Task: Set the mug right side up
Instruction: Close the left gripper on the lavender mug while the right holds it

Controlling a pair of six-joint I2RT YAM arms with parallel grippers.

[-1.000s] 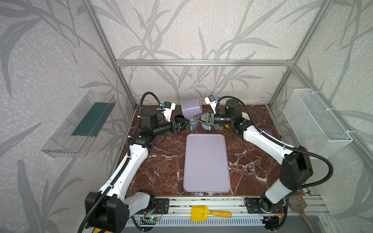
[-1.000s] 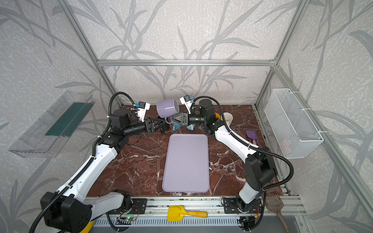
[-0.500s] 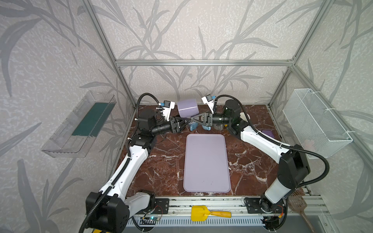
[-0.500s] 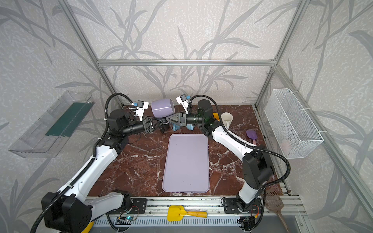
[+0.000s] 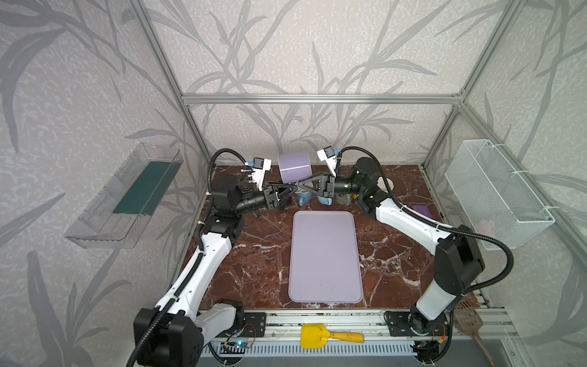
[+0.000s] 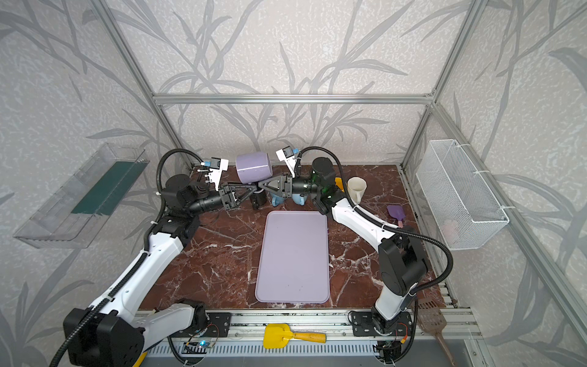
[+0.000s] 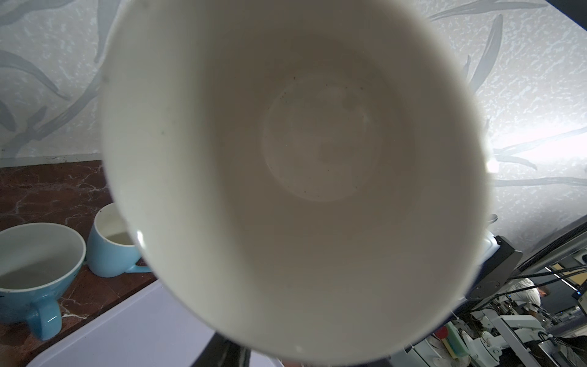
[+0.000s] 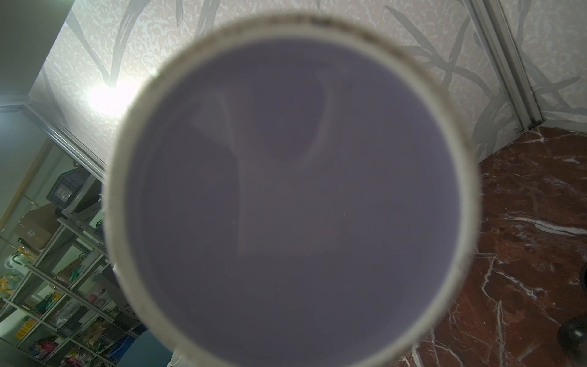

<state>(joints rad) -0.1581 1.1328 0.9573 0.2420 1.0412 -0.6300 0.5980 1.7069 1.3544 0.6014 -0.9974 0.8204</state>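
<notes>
Mug: you have the lavender mug (image 5: 293,167) off the table, lying on its side in the air directly above the spot where the two sets of jaws meet. Both top views show the mug (image 6: 253,166) this way.
Mug mouth: it faces your left arm. The left wrist view looks straight into the white inside of the mug (image 7: 317,143).
Mug base: it faces your right arm. The lavender bottom of the mug (image 8: 317,197), with its pale rough ring, fills the right wrist view.
Right gripper: your right gripper (image 5: 301,187) comes in from the base side. Its jaws are drawn almost together and clamped on the underside of the mug, which they carry. The fingers hide which part they pinch.
Left gripper: your left gripper (image 5: 291,190) comes in from the mouth side. Its tips sit just under the rim and just beside the right tips. These jaws stand partly open and are closing; you cannot tell whether they touch the mug.
Under the jaws: a wide blue cup (image 7: 35,263) and a small blue cup (image 7: 111,251) stand upright and just beside each other on the table (image 5: 260,254).
Near side of the jaws: the lavender tray (image 5: 325,257) lies flat on the marble.
Behind the right wrist: a cream mug (image 6: 356,189) stands upright, well apart from both sets of jaws.
</notes>
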